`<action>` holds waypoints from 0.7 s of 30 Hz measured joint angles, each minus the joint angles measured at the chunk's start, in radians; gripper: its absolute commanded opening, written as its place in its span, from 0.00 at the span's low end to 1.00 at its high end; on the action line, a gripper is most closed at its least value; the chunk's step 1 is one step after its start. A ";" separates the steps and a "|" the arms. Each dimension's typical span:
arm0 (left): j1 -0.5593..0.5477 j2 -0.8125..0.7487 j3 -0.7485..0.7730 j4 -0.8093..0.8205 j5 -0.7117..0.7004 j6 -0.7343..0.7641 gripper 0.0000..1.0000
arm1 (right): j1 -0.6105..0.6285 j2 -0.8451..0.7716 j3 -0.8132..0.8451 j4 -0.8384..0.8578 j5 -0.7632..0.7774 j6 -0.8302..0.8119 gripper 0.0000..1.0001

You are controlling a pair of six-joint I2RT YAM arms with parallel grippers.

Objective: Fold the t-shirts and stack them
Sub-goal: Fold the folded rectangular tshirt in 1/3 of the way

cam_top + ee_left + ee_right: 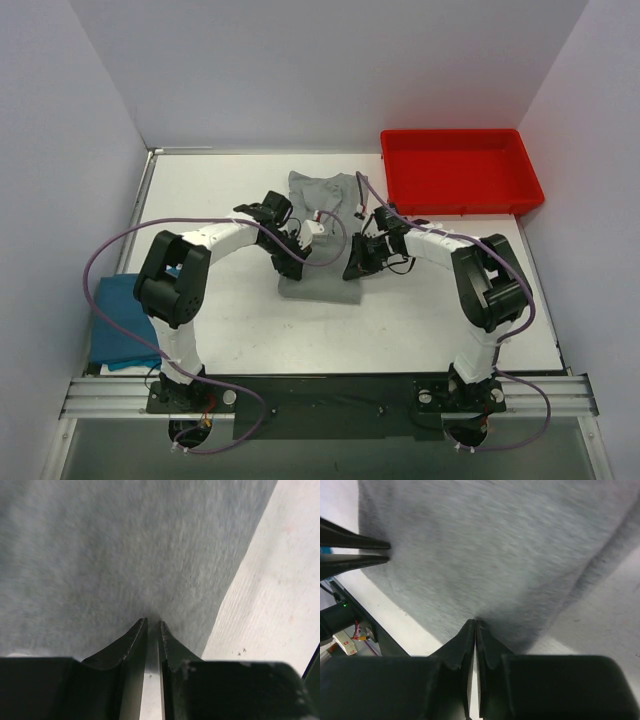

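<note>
1. At the middle of the white desk lies the grey cloth t-shirt, its near part hidden under both arms.
2. Left end effector is over its cloth, holding nothing, fingers almost together.
3. Right end effector is over it likewise.
4. Blue folded cloth is half-hidden behind the left arm.

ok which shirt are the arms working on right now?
The grey t-shirt at table centre: the left gripper and right gripper are both over it, neither holding it. The blue t-shirt lies apart at the table's left edge, untouched.
</note>
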State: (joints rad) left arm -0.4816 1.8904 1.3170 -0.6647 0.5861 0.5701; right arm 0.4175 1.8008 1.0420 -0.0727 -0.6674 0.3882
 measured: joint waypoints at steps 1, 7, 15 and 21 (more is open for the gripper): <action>-0.003 -0.002 -0.026 0.002 -0.007 0.006 0.25 | 0.005 0.013 -0.008 -0.001 -0.003 0.009 0.00; 0.000 -0.019 -0.116 0.017 -0.053 0.076 0.34 | -0.025 0.035 -0.062 -0.045 0.003 0.050 0.00; 0.015 -0.060 -0.083 -0.090 -0.053 0.264 0.48 | -0.023 -0.001 -0.058 -0.114 0.043 -0.003 0.30; 0.017 -0.404 -0.285 -0.060 0.055 0.557 0.68 | 0.138 -0.379 -0.209 -0.016 0.169 -0.283 0.55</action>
State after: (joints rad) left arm -0.4648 1.4864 1.0317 -0.7246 0.6407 1.1271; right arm 0.5552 1.4220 0.8333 -0.0887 -0.4980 0.1047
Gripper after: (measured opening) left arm 0.589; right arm 0.463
